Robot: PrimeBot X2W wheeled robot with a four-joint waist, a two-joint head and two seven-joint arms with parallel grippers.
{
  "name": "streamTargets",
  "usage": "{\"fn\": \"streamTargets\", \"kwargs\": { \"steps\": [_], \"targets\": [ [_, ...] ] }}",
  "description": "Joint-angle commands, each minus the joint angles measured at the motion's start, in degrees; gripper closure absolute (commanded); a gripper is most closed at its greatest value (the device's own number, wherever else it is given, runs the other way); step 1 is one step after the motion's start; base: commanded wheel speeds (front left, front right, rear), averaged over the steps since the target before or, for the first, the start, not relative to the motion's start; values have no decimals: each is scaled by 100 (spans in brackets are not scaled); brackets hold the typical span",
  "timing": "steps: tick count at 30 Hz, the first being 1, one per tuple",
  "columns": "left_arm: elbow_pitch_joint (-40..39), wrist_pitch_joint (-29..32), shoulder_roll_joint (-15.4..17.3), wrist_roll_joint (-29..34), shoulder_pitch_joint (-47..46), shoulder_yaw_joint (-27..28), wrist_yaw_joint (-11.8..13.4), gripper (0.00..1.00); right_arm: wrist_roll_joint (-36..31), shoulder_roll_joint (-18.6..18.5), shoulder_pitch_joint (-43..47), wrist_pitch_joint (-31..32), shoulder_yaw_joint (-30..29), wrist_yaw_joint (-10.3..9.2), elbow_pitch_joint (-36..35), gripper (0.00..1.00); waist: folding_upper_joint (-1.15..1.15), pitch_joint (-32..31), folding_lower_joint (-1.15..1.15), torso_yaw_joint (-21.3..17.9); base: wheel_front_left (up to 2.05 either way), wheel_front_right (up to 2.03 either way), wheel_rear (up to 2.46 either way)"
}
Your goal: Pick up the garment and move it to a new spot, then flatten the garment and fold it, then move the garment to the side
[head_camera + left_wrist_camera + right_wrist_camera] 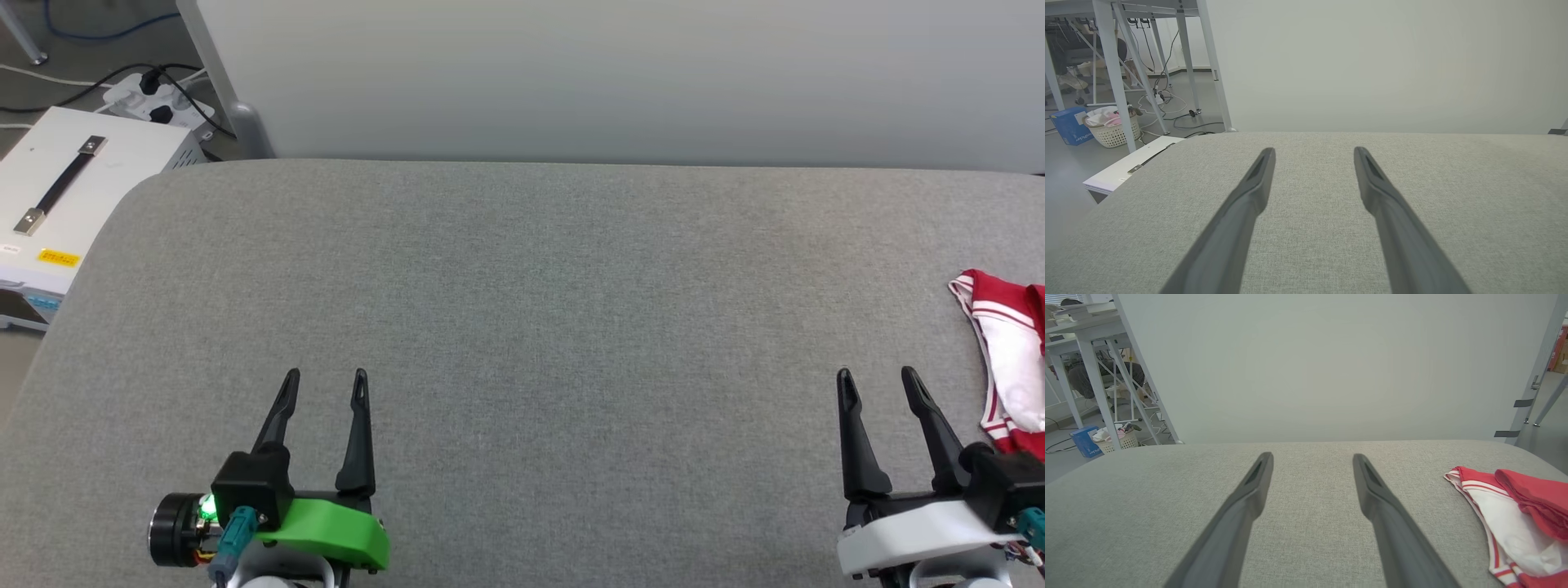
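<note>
The garment is a soft, light piece of cloth, so I expect it to hang limp and change its shape as soon as it is lifted. It should not break, and on the rough grey cover it will probably drag more than slide. It lies crumpled at the right edge of the table, about halfway between the far side and the near side, and part of it is cut off by the picture border.

A good place to take hold, in my judgement, is a raised fold. In the right wrist view the bunched red ridge stands up from the table, and the striped hem of the white sleeve lies flat toward the table's middle. The ridge gives the fingers more to pinch.

The visible part runs from the far side of the table toward the near side, with the striped corner pointing to the far side. I cannot be sure this is its true long axis, because it is bunched and partly out of view.

The right gripper hovers over the near right part of the table, just beside the garment, with its fingers spread wide and nothing between them. The left gripper is over the near left part of the table, equally wide apart and empty.
</note>
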Motion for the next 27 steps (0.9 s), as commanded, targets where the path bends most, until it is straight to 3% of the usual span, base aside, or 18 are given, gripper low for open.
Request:
{"fn": "streamTargets", "kwargs": {
  "steps": [1,13,14,27],
  "targets": [
    [9,-34,-29,-12,95,-9,-32,0,15,15,108,-27,-22,-4,-65,0,0,-48,0,16,0,0,0],
    [102,-34,-45,-46,232,-44,-61,0,25,102,447,-27,-103,-4,-178,0,0,-152,0,2,0,0,0],
    [93,1,-19,-52,131,-48,-46,100,0,90,393,1,-105,0,-161,100,0,-153,0,2,0,0,0],
    [45,134,-22,-5,114,-28,-16,100,-93,94,333,136,-81,0,-155,100,0,-162,0,-19,0,0,0]
  ]
}}
